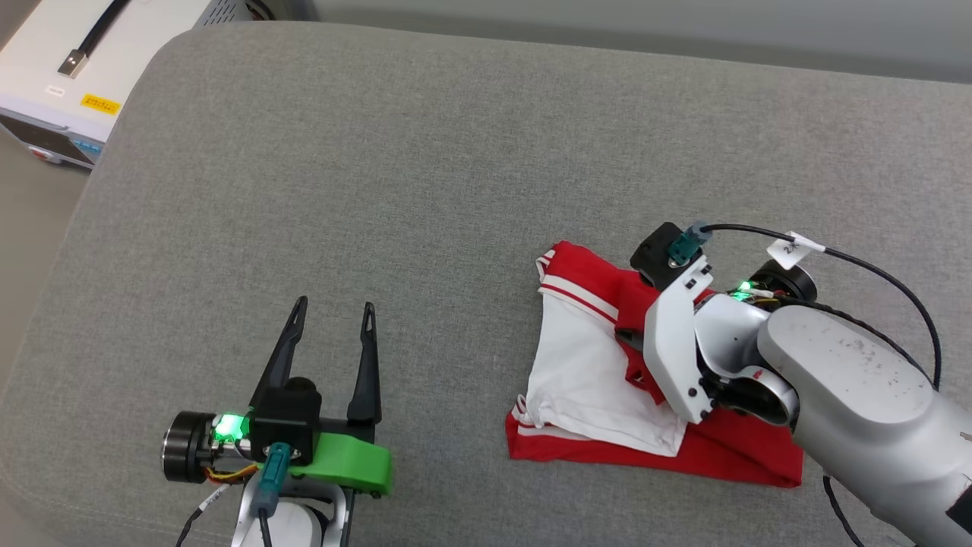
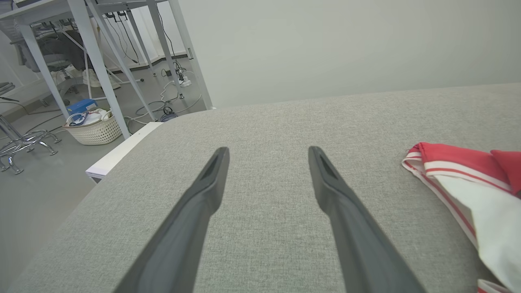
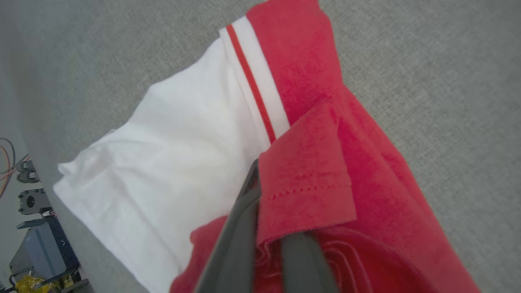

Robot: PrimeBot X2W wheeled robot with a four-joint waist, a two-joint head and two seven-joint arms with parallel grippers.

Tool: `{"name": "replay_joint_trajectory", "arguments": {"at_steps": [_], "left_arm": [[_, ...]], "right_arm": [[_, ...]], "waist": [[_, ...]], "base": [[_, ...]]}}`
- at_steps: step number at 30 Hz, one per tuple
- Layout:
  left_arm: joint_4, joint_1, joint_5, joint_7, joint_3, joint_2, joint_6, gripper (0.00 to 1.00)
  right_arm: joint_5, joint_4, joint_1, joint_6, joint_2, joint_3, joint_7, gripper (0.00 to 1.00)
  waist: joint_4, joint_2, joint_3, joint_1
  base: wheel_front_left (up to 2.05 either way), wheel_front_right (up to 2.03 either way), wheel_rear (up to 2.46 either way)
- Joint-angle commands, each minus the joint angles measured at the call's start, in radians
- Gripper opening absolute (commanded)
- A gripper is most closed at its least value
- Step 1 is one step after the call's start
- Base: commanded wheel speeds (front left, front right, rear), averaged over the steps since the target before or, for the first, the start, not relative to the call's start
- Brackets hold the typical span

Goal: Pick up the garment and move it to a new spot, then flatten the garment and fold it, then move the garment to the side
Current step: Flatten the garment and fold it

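The garment (image 1: pixel 585 365) lies folded on the right half of the grey padded surface (image 1: pixel 425 152), its white sleeve with red-white striped trim on top of the red body. My right gripper (image 1: pixel 627 339) reaches onto it from the right. In the right wrist view the right gripper (image 3: pixel 260 195) is shut on a red hemmed flap of the garment (image 3: pixel 366 162), raised a little over the white sleeve. My left gripper (image 1: pixel 335 304) rests open at the lower left, well apart from the cloth. The left gripper (image 2: pixel 268 150) holds nothing, and the garment (image 2: pixel 468 179) shows at that view's right edge.
A white device (image 1: pixel 68 68) with a black handle stands off the surface's far left corner. Past the left edge is floor with a woven basket (image 2: pixel 91 128), table legs and cables. Grey equipment (image 3: pixel 40 248) sits on the floor beside the surface.
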Motion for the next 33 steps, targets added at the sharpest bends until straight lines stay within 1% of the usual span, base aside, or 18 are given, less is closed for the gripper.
{"name": "replay_joint_trajectory", "arguments": {"at_steps": [1, 4, 8, 12, 14, 16, 19, 24, 28, 31, 33], "left_arm": [[0.002, -0.006, 0.006, -0.006, 0.003, -0.007, -0.003, 1.0], [0.007, 0.011, 0.005, -0.006, 0.009, -0.003, -0.002, 1.0], [0.005, 0.034, 0.004, -0.006, 0.02, 0.003, 0.001, 1.0], [-0.001, 0.055, 0.005, -0.006, 0.026, 0.011, 0.002, 1.0], [-0.005, 0.064, 0.005, -0.006, 0.029, 0.013, 0.002, 1.0], [-0.008, 0.071, 0.004, -0.006, 0.032, 0.016, 0.002, 1.0], [-0.011, 0.078, 0.004, -0.006, 0.036, 0.019, 0.001, 1.0], [-0.017, 0.088, 0.002, -0.006, 0.042, 0.021, 0.001, 1.0], [-0.021, 0.095, 0.001, -0.006, 0.047, 0.024, 0.0, 1.0], [-0.027, 0.103, 0.0, -0.006, 0.049, 0.025, 0.001, 1.0], [-0.03, 0.108, 0.0, -0.006, 0.051, 0.025, 0.002, 1.0]], "right_arm": [[0.012, -0.005, -0.01, 0.0, -0.012, 0.004, -0.035, 1.0], [0.023, -0.046, -0.003, 0.0, -0.052, -0.003, -0.137, 1.0], [0.034, -0.116, 0.031, 0.0, -0.111, -0.065, -0.273, 1.0], [-0.02, -0.154, 0.086, 0.0, -0.166, -0.175, -0.41, 1.0], [-0.066, -0.156, 0.12, 0.0, -0.178, -0.241, -0.472, 1.0], [-0.118, -0.154, 0.16, 0.0, -0.176, -0.315, -0.533, 1.0], [-0.204, -0.141, 0.225, 0.0, -0.157, -0.431, -0.611, 1.0], [-0.358, -0.13, 0.359, 0.0, -0.076, -0.65, -0.729, 1.0], [-0.472, -0.173, 0.471, 0.0, 0.008, -0.793, -0.773, 1.0], [-0.531, -0.234, 0.563, 0.0, 0.081, -0.874, -0.785, 1.0], [-0.559, -0.272, 0.613, 0.0, 0.118, -0.906, -0.788, 1.0]], "waist": [[-0.007, 0.0, -0.015, -0.0001], [-0.018, 0.0, -0.042, -0.0001], [-0.042, 0.0, -0.079, -0.0001], [-0.071, 0.0, -0.11, -0.0001], [-0.085, 0.0, -0.122, -0.0001], [-0.098, 0.0, -0.132, -0.0001], [-0.114, 0.0, -0.147, -0.0001], [-0.132, 0.0, -0.167, -0.0001], [-0.14, 0.0, -0.182, -0.0001], [-0.142, 0.0, -0.191, -0.0001], [-0.142, 0.0, -0.197, -0.0001]], "base": [[0.0, 0.0, 0.0], [0.0, 0.0, 0.0], [0.0, 0.0, 0.0], [0.0, 0.0, 0.0], [0.0, 0.0, 0.0], [0.0, 0.0, 0.0], [0.0, 0.0, 0.0], [0.0, 0.0, 0.0], [0.0, 0.0, 0.0], [0.0, 0.0, 0.0], [0.0, 0.0, 0.0]]}}
